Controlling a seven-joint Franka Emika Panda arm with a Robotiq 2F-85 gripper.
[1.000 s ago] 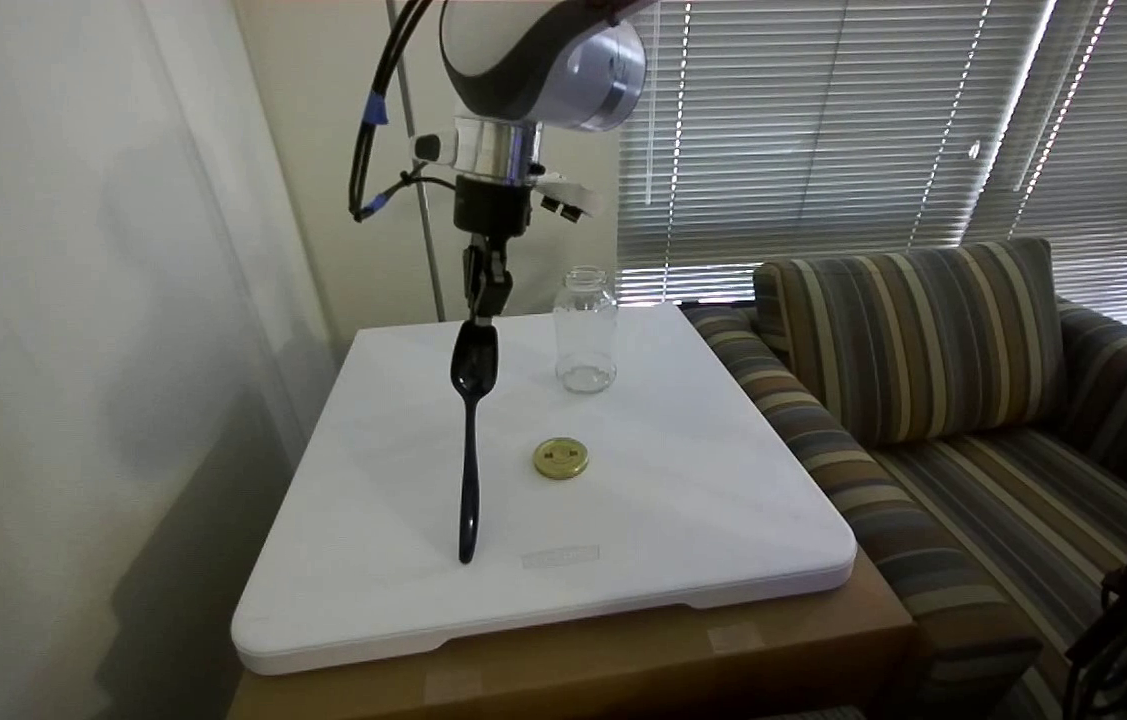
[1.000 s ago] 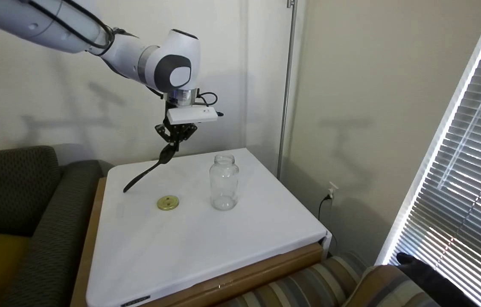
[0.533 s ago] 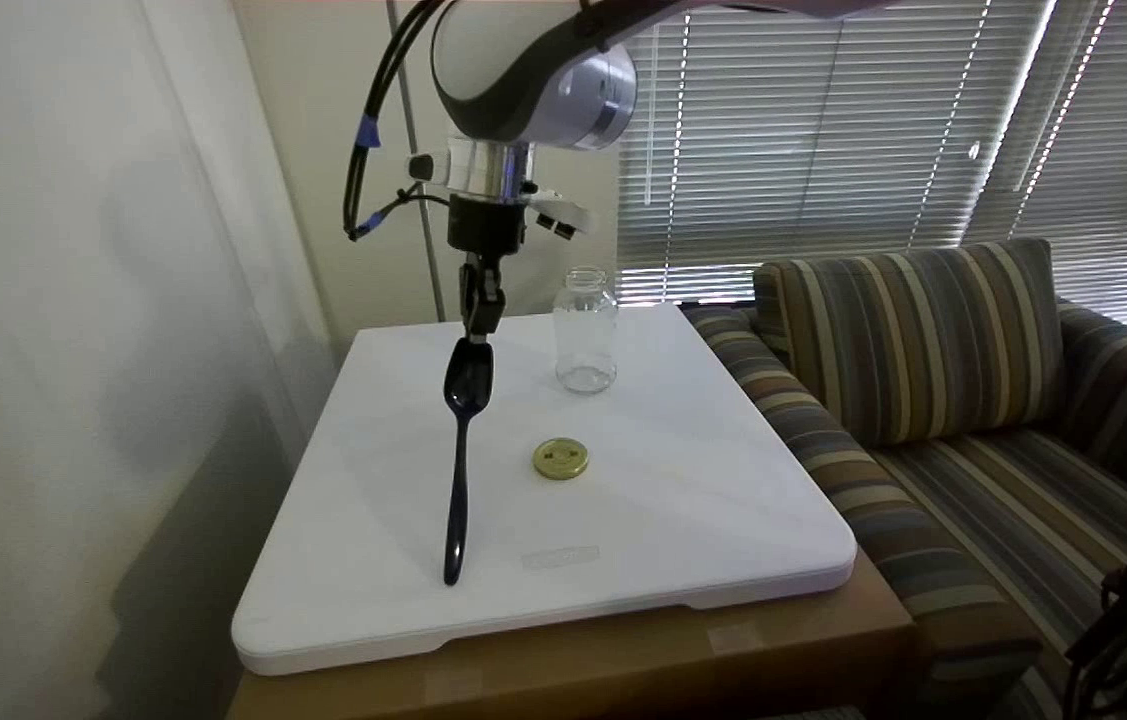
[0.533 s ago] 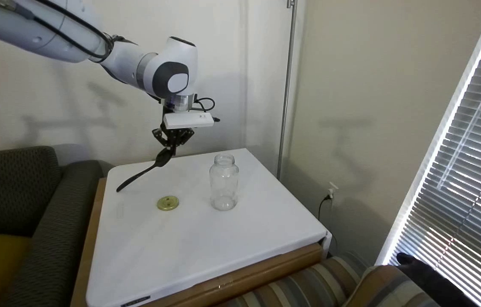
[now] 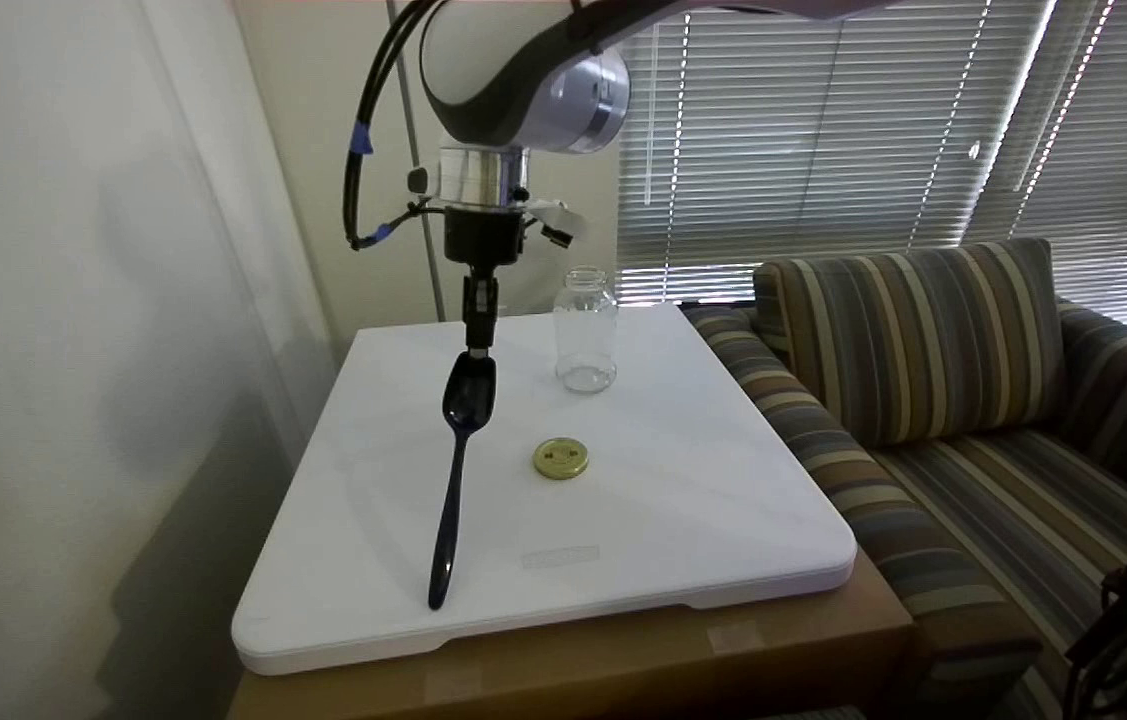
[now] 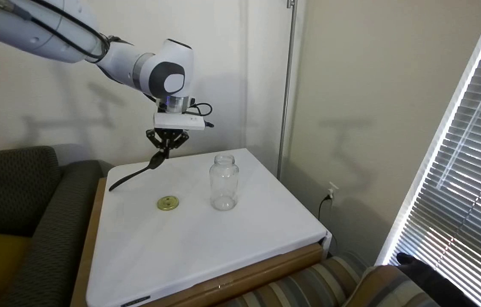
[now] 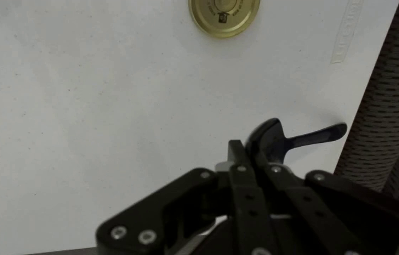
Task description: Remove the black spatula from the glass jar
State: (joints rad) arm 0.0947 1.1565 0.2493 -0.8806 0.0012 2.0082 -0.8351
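Aslant at left in an exterior view, the black spatula [image 5: 455, 478] is held by the gripper [image 5: 479, 351], which is clamped on the end of the rounded head; the handle is angled down toward the near edge of the white tabletop [image 5: 703, 510]. To the right, a gold lid [image 5: 561, 458] is seen lying flat; toward the far side, the glass jar [image 5: 585, 335] is stood upright, well apart from the spatula. At right, the tabletop is flanked by a striped sofa [image 5: 1003, 480].

A home, seemingly — striped armchair [image 5: 973, 470], dark patterned couch [image 6: 39, 221], slatted window blinds [image 5: 793, 135]
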